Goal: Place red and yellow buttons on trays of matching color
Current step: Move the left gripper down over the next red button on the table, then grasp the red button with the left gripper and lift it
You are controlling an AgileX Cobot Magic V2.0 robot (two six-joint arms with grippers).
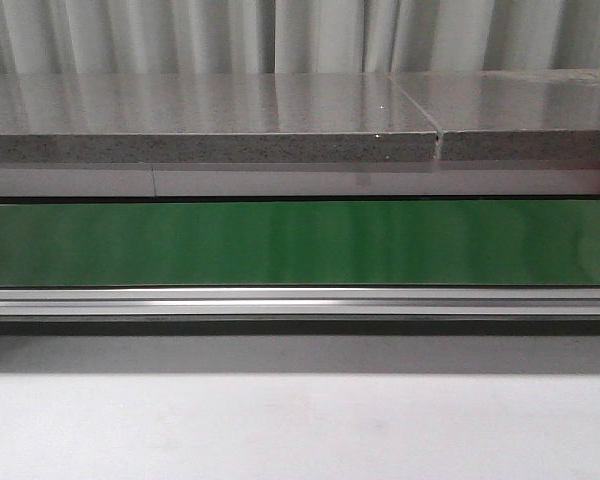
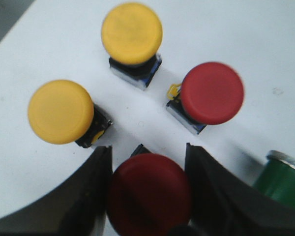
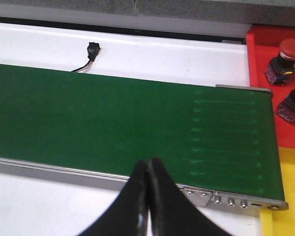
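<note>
In the left wrist view, my left gripper (image 2: pixel 148 146) is shut on a red button (image 2: pixel 150 191), its dark cap pressed between both fingers. On the white table beyond it stand two yellow buttons (image 2: pixel 132 33) (image 2: pixel 61 111) and another red button (image 2: pixel 212 92). In the right wrist view, my right gripper (image 3: pixel 148 161) is shut and empty over the near rail of the green belt (image 3: pixel 113 123). A red tray (image 3: pixel 258 54) at the belt's end holds two red buttons (image 3: pixel 285 56) (image 3: pixel 294 103). A yellow tray (image 3: pixel 290 172) lies beside it. Neither gripper shows in the front view.
One end of the green belt lies close to my left gripper's finger. The front view shows the green conveyor belt (image 1: pixel 300 240), its aluminium rail (image 1: pixel 300 300) and a grey slab (image 1: pixel 210 120) behind. A small black connector with a cable (image 3: pixel 92 49) lies beyond the belt.
</note>
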